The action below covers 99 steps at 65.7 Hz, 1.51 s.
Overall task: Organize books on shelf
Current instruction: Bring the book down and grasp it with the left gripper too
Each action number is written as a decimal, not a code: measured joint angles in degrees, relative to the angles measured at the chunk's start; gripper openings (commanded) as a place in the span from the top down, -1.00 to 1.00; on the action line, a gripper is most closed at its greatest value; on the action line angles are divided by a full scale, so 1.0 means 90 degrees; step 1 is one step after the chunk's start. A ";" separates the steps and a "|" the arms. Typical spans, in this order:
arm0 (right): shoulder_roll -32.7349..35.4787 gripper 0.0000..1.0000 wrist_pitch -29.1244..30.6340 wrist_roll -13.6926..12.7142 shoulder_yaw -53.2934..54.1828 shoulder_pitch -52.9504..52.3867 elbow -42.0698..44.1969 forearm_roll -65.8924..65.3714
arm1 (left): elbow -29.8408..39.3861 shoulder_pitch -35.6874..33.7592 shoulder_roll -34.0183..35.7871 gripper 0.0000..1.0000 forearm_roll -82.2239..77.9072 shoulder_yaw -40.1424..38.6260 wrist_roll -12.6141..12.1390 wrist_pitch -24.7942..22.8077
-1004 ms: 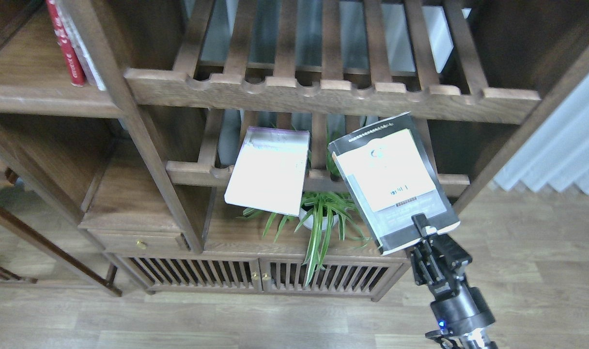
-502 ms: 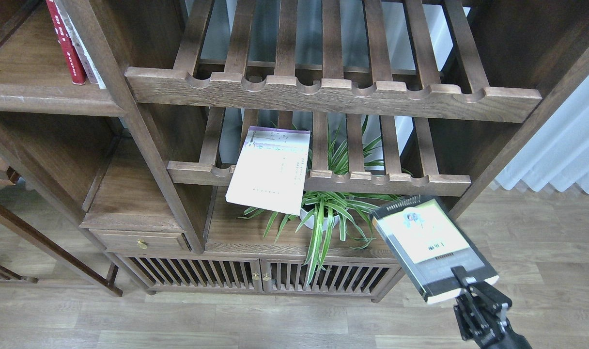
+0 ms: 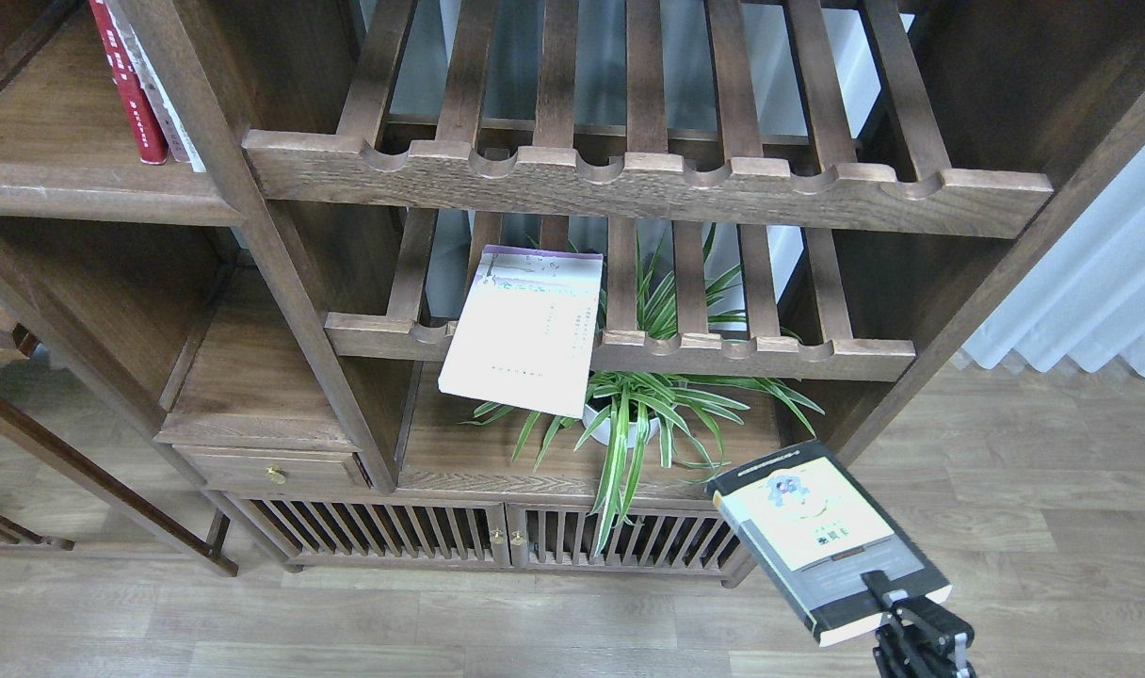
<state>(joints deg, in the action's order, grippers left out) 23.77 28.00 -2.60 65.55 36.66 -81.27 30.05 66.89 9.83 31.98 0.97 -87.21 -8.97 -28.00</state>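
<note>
The right hand (image 3: 897, 603) sits at the bottom right, fingers clamped on the near edge of the thick paperback with the yellow-green and grey cover edged in black (image 3: 825, 539). The book juts out flat in front of the cabinet, above the floor, with nothing supporting it but that pinch. The left hand is not in view.

The grip is the main worry — it catches only one short edge of a heavy book, so the far end could sag or the book could swing and slip out. A fall would likely land it on the wood-plank floor (image 3: 1024, 490) or in the green spider plant in its white pot (image 3: 629, 414).

The thin pale lavender-white paperback (image 3: 525, 330) lies tilted over the scalloped front rail of the lower slatted rack (image 3: 770, 356), its lower corner overhanging — a knock in passing could tip it off.

The flat dark-brown wooden board shelf (image 3: 73, 193) is at upper left, a red book (image 3: 128, 89) already upright on it. It is well away from the held book, and the upright post (image 3: 262, 254) could clip it on the way.
</note>
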 measured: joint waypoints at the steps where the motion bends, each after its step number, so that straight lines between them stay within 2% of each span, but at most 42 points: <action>1: -0.0034 0.78 0.0000 0.0001 -0.0015 -0.0005 0.0005 -0.0044 | 0.0000 0.0015 -0.0007 -0.99 0.0000 0.0085 0.0007 0.0000; 22: -0.0766 0.79 0.0000 -0.0005 -0.0463 -0.0434 0.0183 -0.0633 | 0.0000 0.0259 -0.0415 -0.99 0.0145 0.0746 0.0071 0.0000; 30: -0.1063 0.78 0.0000 -0.0006 -0.0669 -0.0690 0.0266 -0.0814 | 0.0008 0.0261 -0.0462 -0.99 0.0596 0.1329 0.0063 0.0000; 40: -0.1173 0.78 0.0000 -0.0007 -0.0905 -0.0973 0.0425 -0.0907 | 0.0047 0.0255 -0.0470 -0.99 0.1059 0.2023 0.0060 0.0000; 61: -0.1522 0.78 0.0000 -0.0061 -0.1309 -0.1298 0.0847 -0.1336 | 0.0114 0.0233 -0.0845 -0.99 0.1501 0.2911 0.0127 0.0000; 78: -0.1617 0.76 0.0000 -0.0071 -0.1838 -0.1784 0.1342 -0.1537 | 0.0148 0.0209 -0.1206 -0.99 0.1513 0.3334 0.0100 0.0000; 99: -0.2445 0.76 0.0000 -0.0074 -0.1985 -0.2220 0.1606 -0.1860 | 0.0239 0.0245 -0.1346 -0.99 0.1513 0.3490 0.0145 0.0000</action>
<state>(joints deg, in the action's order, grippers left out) 1.77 28.00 -3.26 47.69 16.68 -66.82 13.31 69.04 12.03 19.87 14.59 -55.81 -7.66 -28.00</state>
